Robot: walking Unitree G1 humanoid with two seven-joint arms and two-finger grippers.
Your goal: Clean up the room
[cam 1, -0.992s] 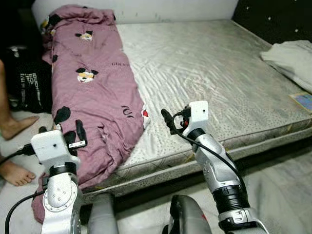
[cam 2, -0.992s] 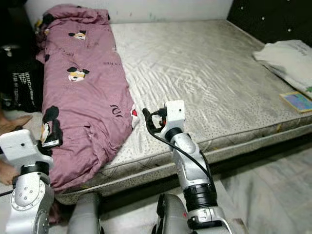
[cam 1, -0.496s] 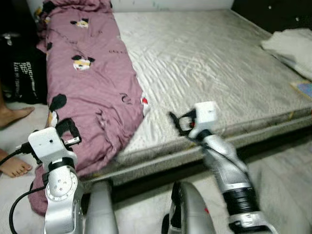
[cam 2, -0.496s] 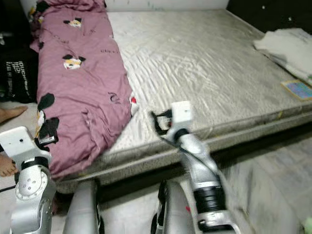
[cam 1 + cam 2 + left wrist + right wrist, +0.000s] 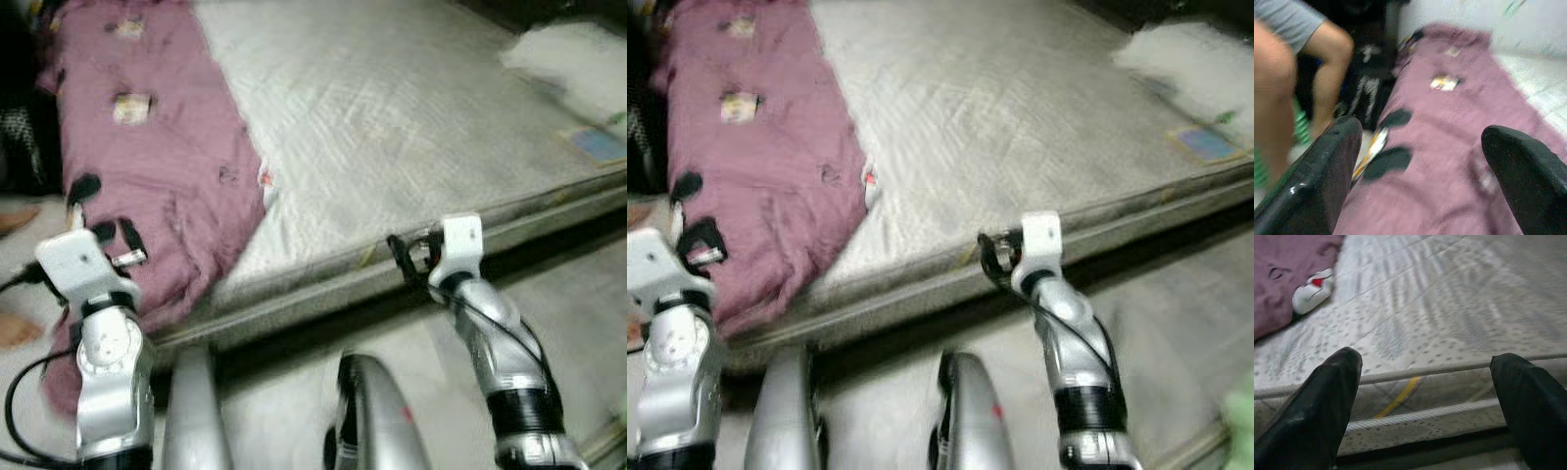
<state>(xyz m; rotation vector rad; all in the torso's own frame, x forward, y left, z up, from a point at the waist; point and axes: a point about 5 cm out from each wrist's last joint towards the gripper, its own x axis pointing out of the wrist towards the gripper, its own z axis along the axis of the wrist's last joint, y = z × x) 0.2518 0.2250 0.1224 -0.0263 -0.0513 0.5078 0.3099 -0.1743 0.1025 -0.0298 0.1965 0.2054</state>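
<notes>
Mauve cotton, printed with cartoon figures, makes up the long rumpled quilt (image 5: 157,166) that lies along the left side of the bare grey quilted mattress (image 5: 392,127), its lower end spilling over the mattress edge toward the floor. It looks like the piece of the tidying most in need of straightening. A person's bare legs (image 5: 1298,63) stand beside the bed just left of the quilt, by something black with white lettering that is too blurred to identify.

The left pincer (image 5: 108,245) is raised close over the hanging end of the quilt, its two black fingers (image 5: 1327,166) spread wide with only cloth beyond them and nothing between them. That placement reads as a position for taking hold of the fabric, though no grip has been made.

Further right, the right pincer (image 5: 404,259) hangs level with the front edge of the mattress, also spread apart and empty, facing the piped seam and a small yellow mark on the side panel. A small white scrap with red (image 5: 1311,291) lies at the quilt's edge; whether it is part of the print or a separate thing is unclear.

At the far right a white crumpled bundle (image 5: 573,64) and a flat blue-and-yellow item (image 5: 598,144) rest on the mattress, both cut off and smeared by motion blur.
</notes>
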